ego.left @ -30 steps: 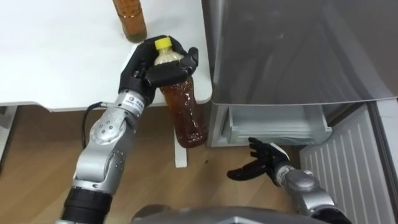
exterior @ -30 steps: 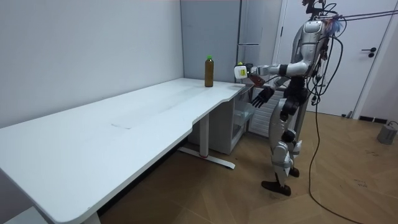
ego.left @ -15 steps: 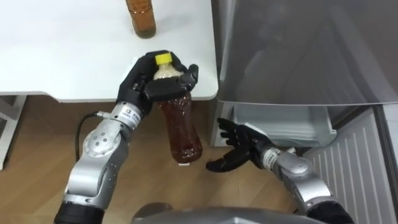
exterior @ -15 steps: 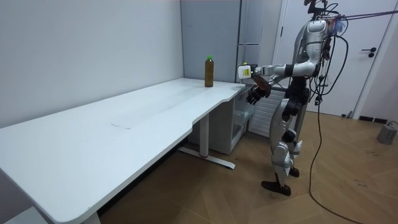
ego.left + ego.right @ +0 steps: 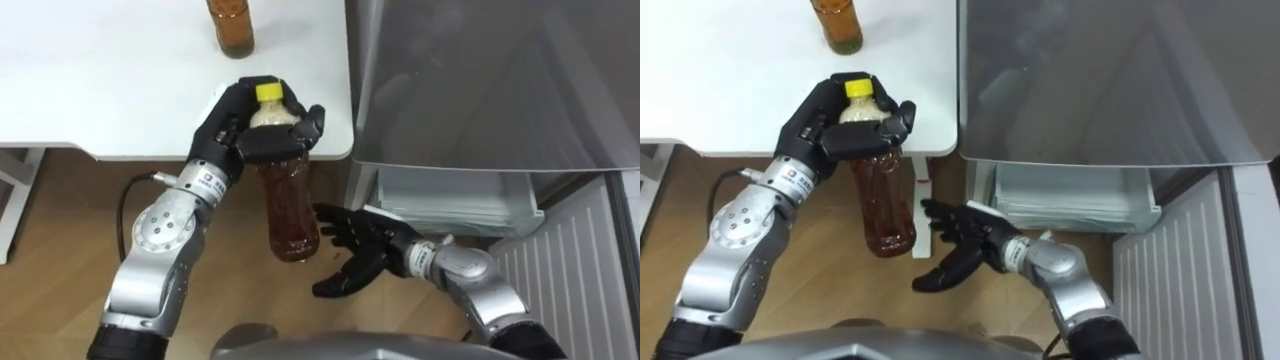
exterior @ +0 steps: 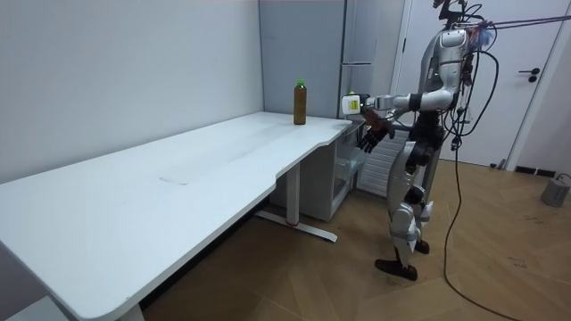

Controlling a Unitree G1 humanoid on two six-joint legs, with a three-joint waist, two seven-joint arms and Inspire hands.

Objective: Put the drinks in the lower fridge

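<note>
My left hand (image 5: 240,125) (image 5: 830,125) is shut round the neck of a brown drink bottle with a yellow cap (image 5: 288,200) (image 5: 883,205). The bottle hangs upright in the air off the white table's corner. Right beside the bottle's lower part, my right hand (image 5: 355,250) (image 5: 958,248) is open with its fingers spread toward it; touch is unclear. A second brown bottle (image 5: 231,25) (image 5: 836,25), green-capped in the room view (image 6: 300,102), stands on the table (image 5: 100,80). The fridge (image 5: 490,90) is to my right, its lower compartment (image 5: 450,200) open.
I stand on the wooden floor at the table's end, facing the fridge (image 6: 370,53). The open lower door (image 5: 570,270) with ribbed inner side hangs at the right. A white table leg (image 5: 930,190) is behind the bottle. A white door (image 6: 526,80) is behind me.
My right hand has moved left and up from the fridge drawer toward the bottle's lower part. My left hand keeps the bottle almost in place.
</note>
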